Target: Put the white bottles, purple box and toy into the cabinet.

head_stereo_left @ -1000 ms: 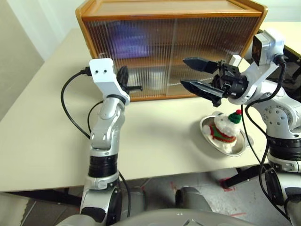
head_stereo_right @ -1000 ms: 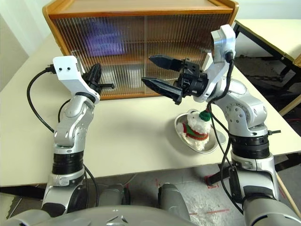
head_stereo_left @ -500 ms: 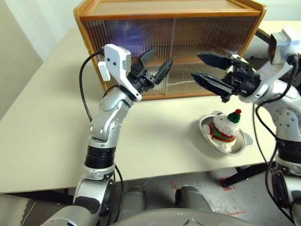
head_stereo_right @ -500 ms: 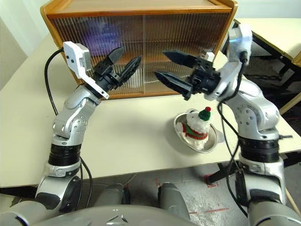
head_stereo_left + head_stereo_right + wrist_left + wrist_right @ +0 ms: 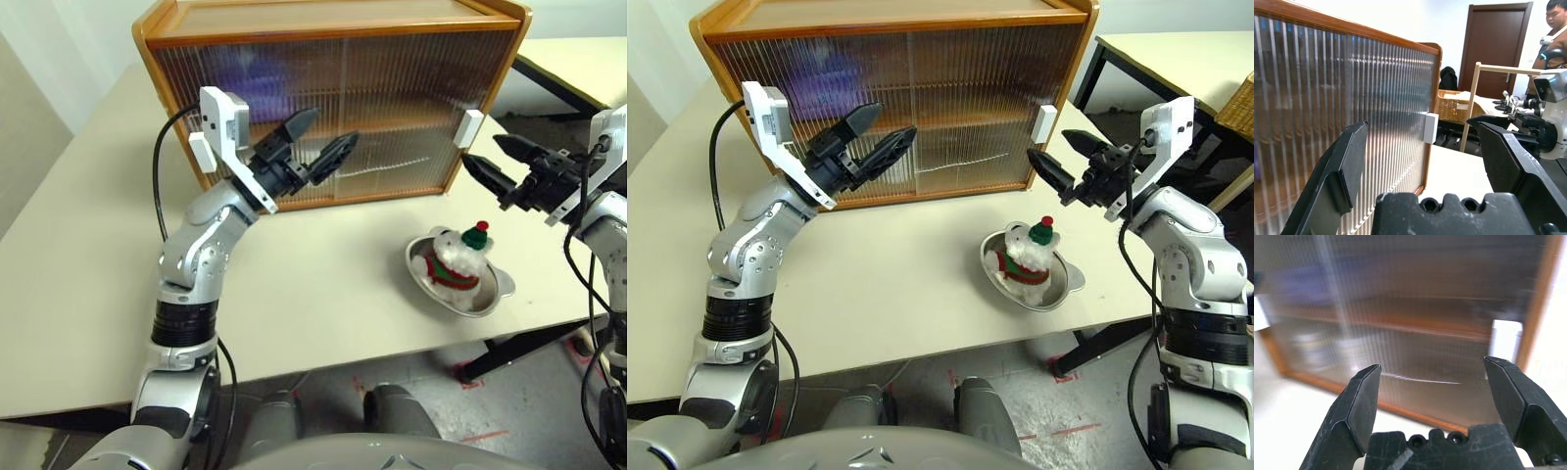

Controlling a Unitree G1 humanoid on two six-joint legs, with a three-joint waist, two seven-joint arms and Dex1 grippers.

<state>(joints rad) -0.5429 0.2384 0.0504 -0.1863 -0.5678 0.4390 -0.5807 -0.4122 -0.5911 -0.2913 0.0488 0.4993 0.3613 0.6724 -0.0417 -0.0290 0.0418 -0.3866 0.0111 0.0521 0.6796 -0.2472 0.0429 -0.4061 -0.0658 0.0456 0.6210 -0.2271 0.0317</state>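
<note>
The cabinet [image 5: 333, 20] stands at the back of the table with both ribbed doors shut. The purple box [image 5: 260, 73] shows as a purple blur behind the left door on the upper shelf. Pale shapes [image 5: 1347, 350] sit behind the doors on the lower shelf; I cannot tell whether they are the white bottles. The toy [image 5: 456, 262] sits in a silver dish [image 5: 490, 299] on the table in front of the cabinet's right end. My left gripper [image 5: 335, 125] is open and empty before the left door. My right gripper [image 5: 480, 149] is open and empty beside the right door's white handle [image 5: 469, 128], above the toy.
The cream table [image 5: 323, 294] has bare room between the arms. A second table [image 5: 578, 59] with black legs stands at the right, a wicker basket [image 5: 1236, 103] beyond it. A person [image 5: 1553, 29] stands by a dark door in the left wrist view.
My left gripper opened, rose and turned to the right along the cabinet front. My right arm swung right from the middle of the doors to the cabinet's right corner. The camera shifted too.
</note>
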